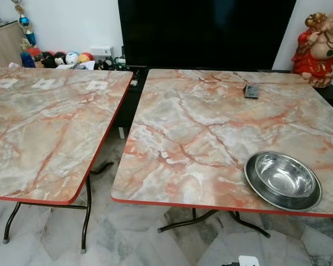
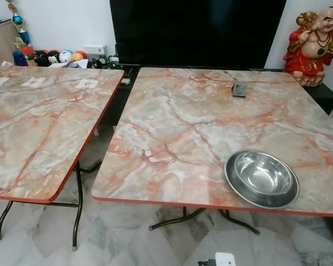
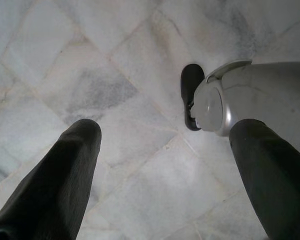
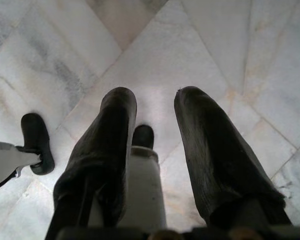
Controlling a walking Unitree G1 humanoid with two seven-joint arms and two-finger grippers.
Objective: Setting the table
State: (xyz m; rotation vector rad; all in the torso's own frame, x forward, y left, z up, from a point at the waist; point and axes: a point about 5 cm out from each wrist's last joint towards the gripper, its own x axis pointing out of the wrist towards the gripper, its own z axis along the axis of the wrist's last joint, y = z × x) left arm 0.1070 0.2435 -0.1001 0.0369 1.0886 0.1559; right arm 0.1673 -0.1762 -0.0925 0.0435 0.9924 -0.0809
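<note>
You have no lettering, brand, number or sign that can be read here. The three pale sheets (image 1: 47, 83) along the far edge of the left table (image 1: 39, 144) are too washed out to show any print, and the small dark object (image 1: 251, 91) near the far edge of the right table (image 1: 211, 138) is too small to tell any marking.
</note>
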